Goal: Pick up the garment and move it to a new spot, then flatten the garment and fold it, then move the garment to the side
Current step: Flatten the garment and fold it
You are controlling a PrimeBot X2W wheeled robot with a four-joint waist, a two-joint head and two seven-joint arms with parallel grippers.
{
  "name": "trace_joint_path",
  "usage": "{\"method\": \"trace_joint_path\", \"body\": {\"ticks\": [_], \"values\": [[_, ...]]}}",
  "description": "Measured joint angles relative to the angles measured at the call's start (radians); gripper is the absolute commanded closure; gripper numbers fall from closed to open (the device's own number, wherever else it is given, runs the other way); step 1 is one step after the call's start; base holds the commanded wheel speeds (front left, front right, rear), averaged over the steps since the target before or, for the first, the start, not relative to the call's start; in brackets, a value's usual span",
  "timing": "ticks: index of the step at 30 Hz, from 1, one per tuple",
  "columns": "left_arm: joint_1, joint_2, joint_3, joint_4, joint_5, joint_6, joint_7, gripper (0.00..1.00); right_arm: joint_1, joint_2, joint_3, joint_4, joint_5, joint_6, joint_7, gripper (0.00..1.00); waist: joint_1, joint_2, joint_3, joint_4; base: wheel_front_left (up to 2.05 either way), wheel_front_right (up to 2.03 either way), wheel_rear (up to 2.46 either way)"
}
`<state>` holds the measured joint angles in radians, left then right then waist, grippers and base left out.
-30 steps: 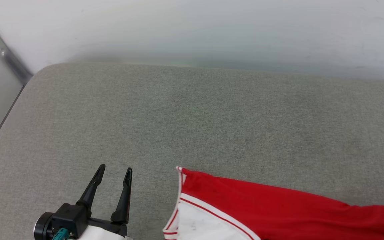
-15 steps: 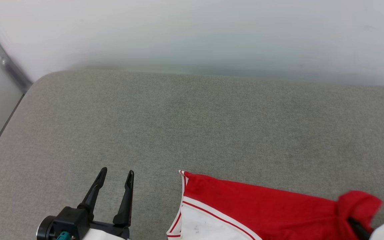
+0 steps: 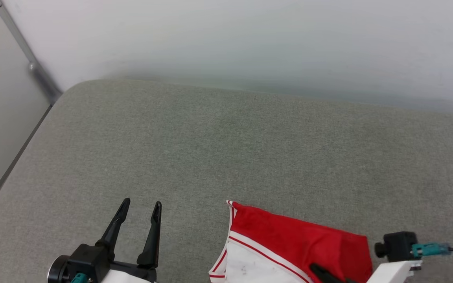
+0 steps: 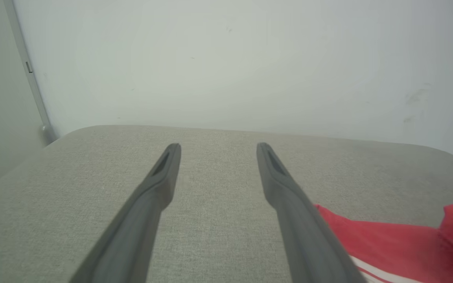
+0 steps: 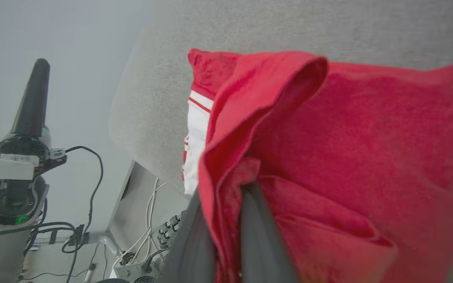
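- Two end effectors sat nearest, along the bottom of the head view: the left end effector (image 3: 142, 203) at 7 o'clock and the right end effector (image 5: 226, 212) at 5 o'clock.
- The left one stood wide apart and held nothing, its tips pointing toward 12 o'clock over the bare grey bench (image 3: 210, 149).
- The right one was pinched narrow on a bunched, raised red fold of the garment (image 3: 297, 243).
- The garment lay at 5 o'clock on the bench, red cloth with a white panel and red-and-white striped trim toward 6 o'clock.
- Farthest, at 12 o'clock, a pale wall (image 3: 250, 39) rose behind the bench's rounded edge.
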<state>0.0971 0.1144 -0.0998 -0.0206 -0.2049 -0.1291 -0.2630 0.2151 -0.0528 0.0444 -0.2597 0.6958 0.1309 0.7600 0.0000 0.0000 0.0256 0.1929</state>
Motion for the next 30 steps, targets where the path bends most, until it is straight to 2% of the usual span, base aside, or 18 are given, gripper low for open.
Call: {"method": "trace_joint_path", "body": {"ticks": [5,9,20,21,22,23,30], "values": [[0.000,0.001,-0.003,-0.001,0.003,0.000,0.000,0.00,-0.017,0.001,0.120,0.054,0.093,0.000,-0.061,1.00,0.0000,0.0000,-0.005,0.026,0.00,0.00,0.00],[0.000,0.004,-0.012,0.000,0.004,0.000,0.000,0.00,-0.093,0.002,0.183,0.134,0.140,0.000,-0.136,1.00,0.0000,0.0000,-0.004,0.043,0.00,0.00,0.00],[-0.005,0.007,-0.028,0.006,0.002,0.000,0.000,0.00,-0.294,0.002,0.259,0.463,0.157,0.000,-0.316,1.00,0.0000,0.0000,-0.003,0.091,0.00,0.00,0.00],[-0.005,0.007,-0.029,0.006,0.002,0.000,0.000,0.00,-0.305,0.002,0.266,0.483,0.164,0.000,-0.330,0.81,0.0000,0.0000,-0.003,0.093,0.00,0.00,0.00],[-0.005,0.007,-0.028,0.007,0.000,0.000,0.000,0.00,-0.318,0.002,0.275,0.502,0.164,0.000,-0.344,0.15,0.0000,0.0000,-0.002,0.095,0.00,0.00,0.00],[-0.005,0.007,-0.028,0.007,0.000,0.000,0.000,0.00,-0.330,0.002,0.288,0.518,0.169,0.000,-0.351,0.00,-0.0001,0.0000,-0.002,0.096,0.00,0.00,0.00],[-0.002,0.009,-0.018,0.012,0.000,0.000,0.000,0.00,-0.360,0.003,0.372,0.511,0.215,0.000,-0.377,0.00,-0.0001,0.0000,-0.014,0.085,0.00,0.00,0.00]]}}
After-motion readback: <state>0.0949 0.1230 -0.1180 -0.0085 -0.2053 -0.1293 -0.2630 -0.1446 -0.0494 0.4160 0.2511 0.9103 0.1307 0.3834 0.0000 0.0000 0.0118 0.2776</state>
